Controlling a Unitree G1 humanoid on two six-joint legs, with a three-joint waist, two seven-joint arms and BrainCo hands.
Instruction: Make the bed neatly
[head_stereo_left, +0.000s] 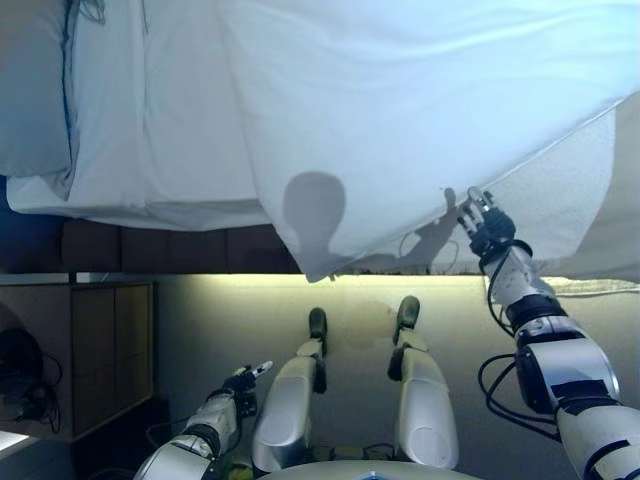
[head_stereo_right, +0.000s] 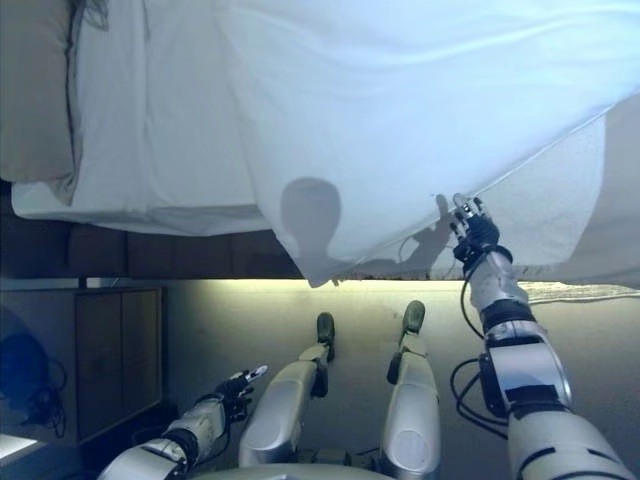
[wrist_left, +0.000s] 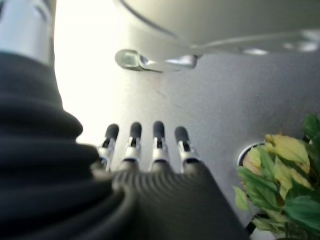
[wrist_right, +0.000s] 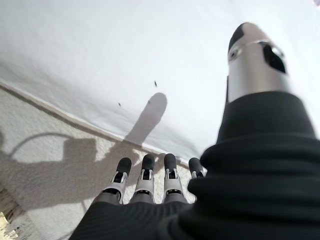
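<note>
A white duvet (head_stereo_left: 420, 100) lies crooked across the bed, its edge running diagonally and one corner (head_stereo_left: 318, 268) hanging over the bed's side. My right hand (head_stereo_left: 487, 225) is raised to that diagonal edge, above the bare textured mattress cover (head_stereo_left: 560, 200). Its fingers (wrist_right: 145, 172) are straight and its thumb (wrist_right: 252, 55) stands apart, so it is open with no cloth in it. My left hand (head_stereo_left: 245, 380) hangs low by the floor, open and holding nothing. A white sheet (head_stereo_left: 150, 120) and a pillow (head_stereo_left: 35, 90) lie at the left end of the bed.
The dark bed base (head_stereo_left: 150, 245) runs below the mattress with a lit strip under it. A wooden cabinet (head_stereo_left: 110, 350) stands at the left on the floor. A leafy potted plant (wrist_left: 280, 180) is near my left hand.
</note>
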